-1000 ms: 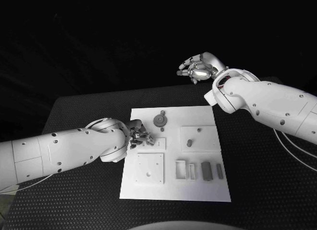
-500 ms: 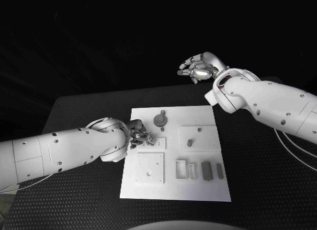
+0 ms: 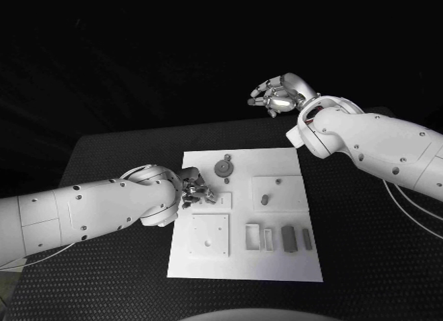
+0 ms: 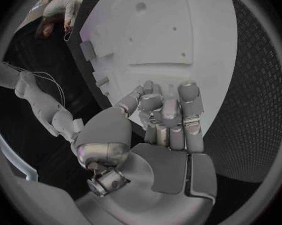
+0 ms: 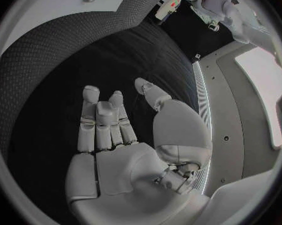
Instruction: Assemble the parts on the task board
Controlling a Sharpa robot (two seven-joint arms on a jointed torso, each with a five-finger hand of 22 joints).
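Observation:
The white task board point(image 3: 280, 160) lies in the middle of the black table. On it are a round grey disc point(image 3: 223, 166), a small peg point(image 3: 265, 198) on a raised square plate, and dark grey pieces point(image 3: 288, 239) lying beside empty white frames near the front. My left hand point(image 3: 195, 189) rests over the board's left edge with its fingers curled in; in the left wrist view the hand point(image 4: 163, 120) bends over the board point(image 4: 210, 60), and whether it holds a piece is hidden. My right hand point(image 3: 278, 95) hangs raised beyond the table's far edge, fingers point(image 5: 103, 120) apart and palm empty.
A second square plate point(image 3: 210, 234) with a small hole sits at the board's front left, with pale blocks point(image 3: 252, 236) beside it. Black textured mat point(image 3: 376, 254) surrounds the board. A cable point(image 3: 415, 214) runs under my right arm.

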